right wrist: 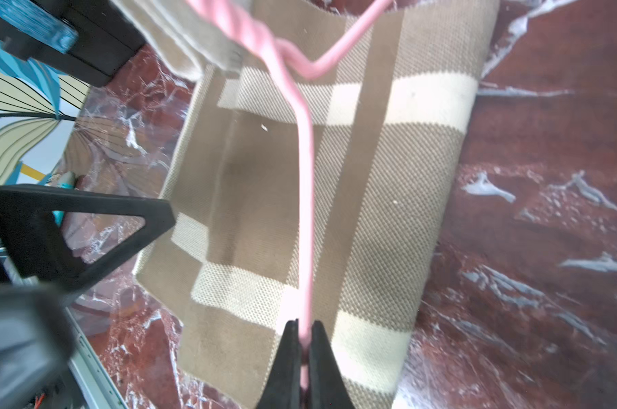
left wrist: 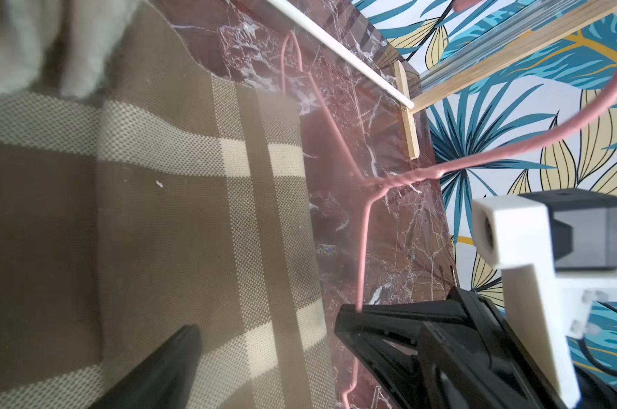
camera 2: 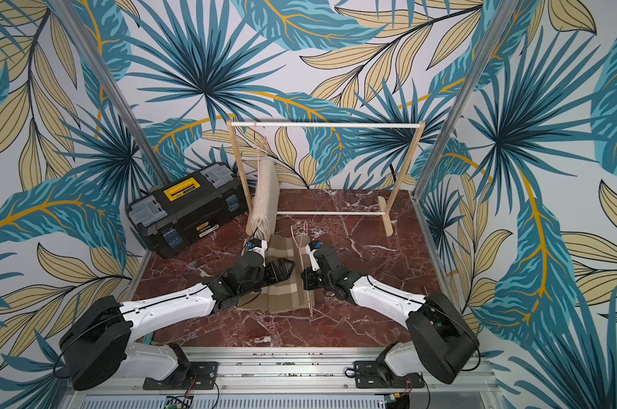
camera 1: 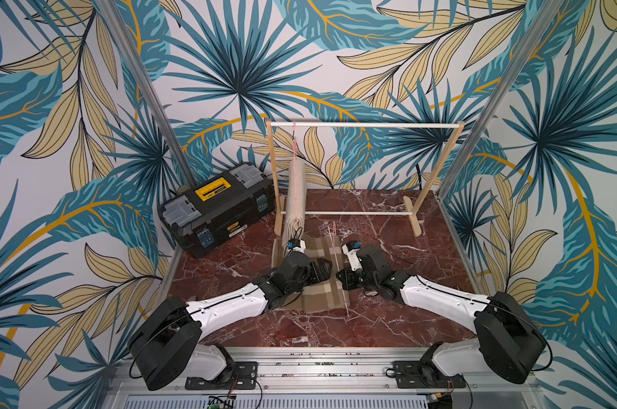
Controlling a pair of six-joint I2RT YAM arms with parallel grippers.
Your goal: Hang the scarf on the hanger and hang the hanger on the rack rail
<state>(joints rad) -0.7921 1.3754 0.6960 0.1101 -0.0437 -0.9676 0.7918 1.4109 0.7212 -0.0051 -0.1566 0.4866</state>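
Along scarf (camera 1: 321, 249) edge, hanger (right wrist: 306, 212) lengthwise toward rack (camera 1: 363, 125), right jaws clamped

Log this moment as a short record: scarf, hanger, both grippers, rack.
Plaid scarf: folded, flat on the marble table
Pink hanger: upper wire crosses over the scarf; lower bar hidden
Right gripper: jaws shut on the hanger wire
Left gripper: jaws open, over the scarf, holding nothing
Rack: beige scarf hangs from its top rail on a second hanger
Toolbox: beside the rack

scarf (right wrist: 388, 212): tan-cream plaid | hanger (right wrist: 305, 212): pink | table (camera 1: 370, 318): red marble
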